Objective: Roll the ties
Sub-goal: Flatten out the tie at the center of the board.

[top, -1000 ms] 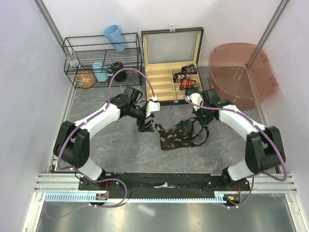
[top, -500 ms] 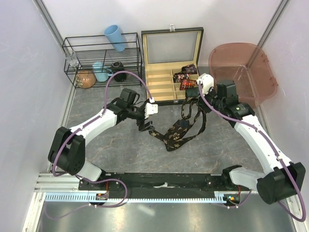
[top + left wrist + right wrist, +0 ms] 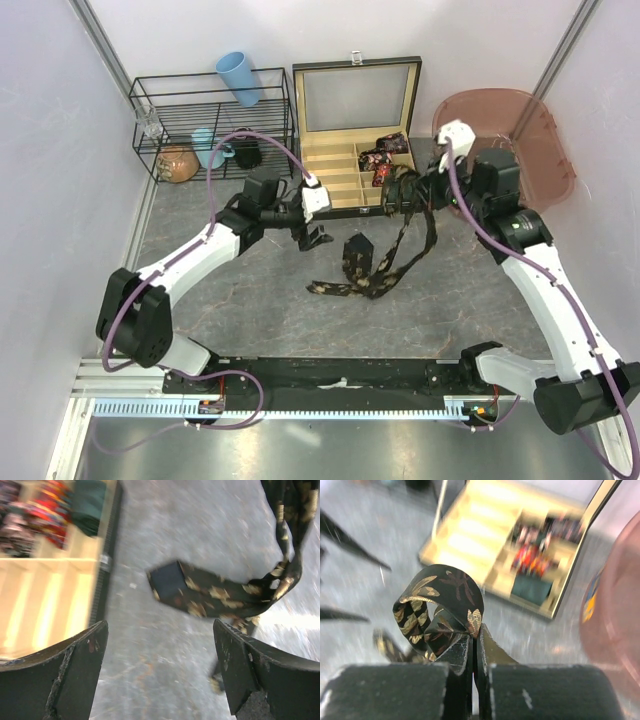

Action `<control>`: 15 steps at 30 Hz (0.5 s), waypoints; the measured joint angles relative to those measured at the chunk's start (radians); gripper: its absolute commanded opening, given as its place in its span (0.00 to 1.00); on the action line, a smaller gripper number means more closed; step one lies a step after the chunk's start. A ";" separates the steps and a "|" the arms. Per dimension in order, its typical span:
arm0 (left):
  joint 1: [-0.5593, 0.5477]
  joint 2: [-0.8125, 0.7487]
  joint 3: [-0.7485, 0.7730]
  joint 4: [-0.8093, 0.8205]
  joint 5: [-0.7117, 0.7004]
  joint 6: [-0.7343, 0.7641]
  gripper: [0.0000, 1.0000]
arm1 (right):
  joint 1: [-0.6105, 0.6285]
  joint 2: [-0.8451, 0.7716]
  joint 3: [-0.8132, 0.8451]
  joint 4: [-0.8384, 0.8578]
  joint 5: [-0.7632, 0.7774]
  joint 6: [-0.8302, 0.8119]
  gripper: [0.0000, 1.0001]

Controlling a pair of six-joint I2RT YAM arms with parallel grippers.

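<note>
A dark tie (image 3: 365, 268) with tan prints hangs from my right gripper (image 3: 408, 190), which is shut on a looped part of it in front of the box. Its lower length trails down onto the grey table. In the right wrist view the loop of the tie (image 3: 440, 605) stands above the closed gripper (image 3: 475, 647). My left gripper (image 3: 312, 238) is open, just left of the hanging tie. Between its fingers (image 3: 75, 670) I see only bare table, with the tie's flat end (image 3: 200, 591) lying beyond. Rolled ties (image 3: 385, 160) sit in the box's right compartments.
The open wooden box (image 3: 330, 170) with its raised lid stands at the back centre. A pink plastic tub (image 3: 500, 150) sits at the back right. A black wire rack (image 3: 200, 130) at the back left holds a blue cup, a teal mug and other small items.
My right arm has risen and swung toward the back right, lifting the tie from a heap into a hanging strip. The left gripper has edged toward the box, still open.
</note>
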 measured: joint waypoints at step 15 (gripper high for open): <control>0.043 -0.153 0.028 0.049 -0.100 -0.071 0.95 | -0.114 -0.076 0.305 0.108 0.063 0.132 0.00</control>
